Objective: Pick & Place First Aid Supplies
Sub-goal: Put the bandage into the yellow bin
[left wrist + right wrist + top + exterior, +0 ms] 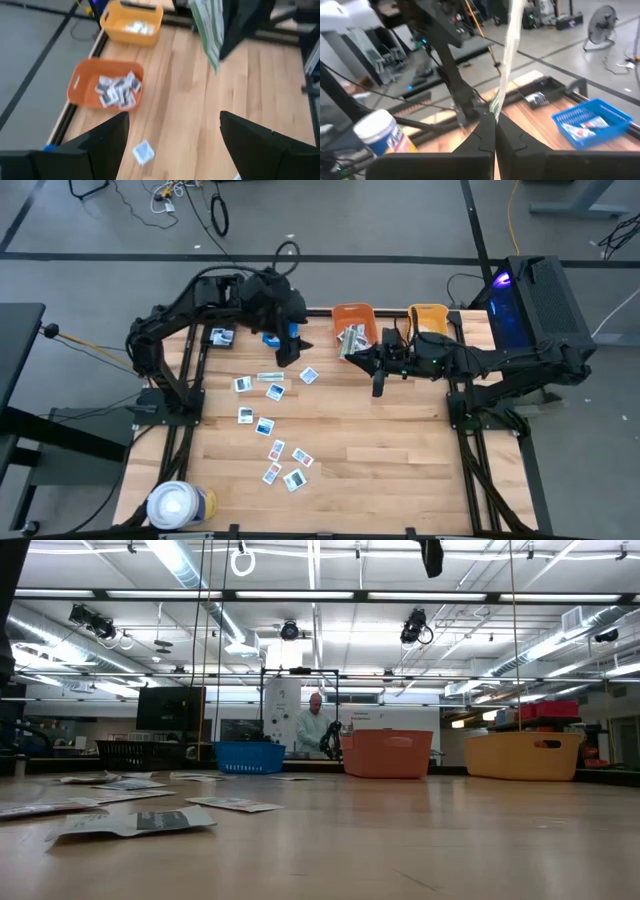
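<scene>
My right gripper (495, 120) is shut on a pale greenish strip (509, 45) and hovers over the table by the orange bin (353, 325). The right wrist view shows the same strip (209, 27) standing up from those fingers. My left gripper (175, 145) is open with nothing in it, held above the table near the blue bin (592, 120). Several small white packets (272, 420) lie flat on the wood on the table's left half. More packets fill the orange bin (105, 85), and some lie in the yellow bin (132, 22). My right gripper pinches the strip's lower end (494, 107) between its two shut fingertips. The fingers come about level from the table's right. The strip stands up from the fingertips, a little tilted, and is clear of the table.
A large white-lidded tub (178, 505) stands at the near left corner. The blue (248, 757), orange (387, 753) and yellow (522, 755) bins line the far edge. Bare wood lies on the near right of the table. A person (315, 725) stands in the room far behind.
</scene>
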